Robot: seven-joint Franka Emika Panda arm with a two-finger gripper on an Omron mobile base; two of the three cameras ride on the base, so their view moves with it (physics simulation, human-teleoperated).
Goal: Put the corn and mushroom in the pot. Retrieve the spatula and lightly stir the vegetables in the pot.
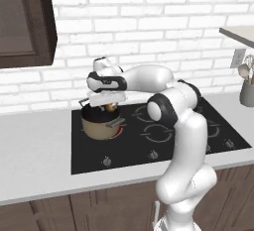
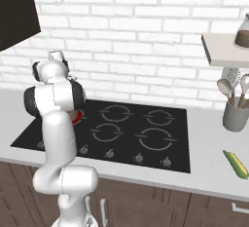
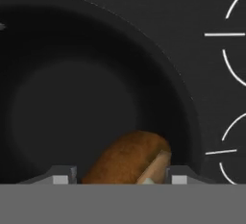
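The gripper [image 3: 115, 179] hangs straight over the pot [image 1: 100, 123] on the stove [image 2: 126, 128], jaws standing apart around the brown mushroom [image 3: 129, 163], though whether they grip it I cannot tell. The pot's dark floor lies open toward ten o'clock in the hand view. The corn [image 2: 236, 164] lies far off on the counter [image 2: 214, 172], near four o'clock of the stove, its length running toward the front edge.

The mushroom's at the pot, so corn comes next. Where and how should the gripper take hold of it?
Grip the corn across its middle, coming straight down from above. It lies flat on the counter near the utensil cup, long and narrow, so close the fingers across its short width.
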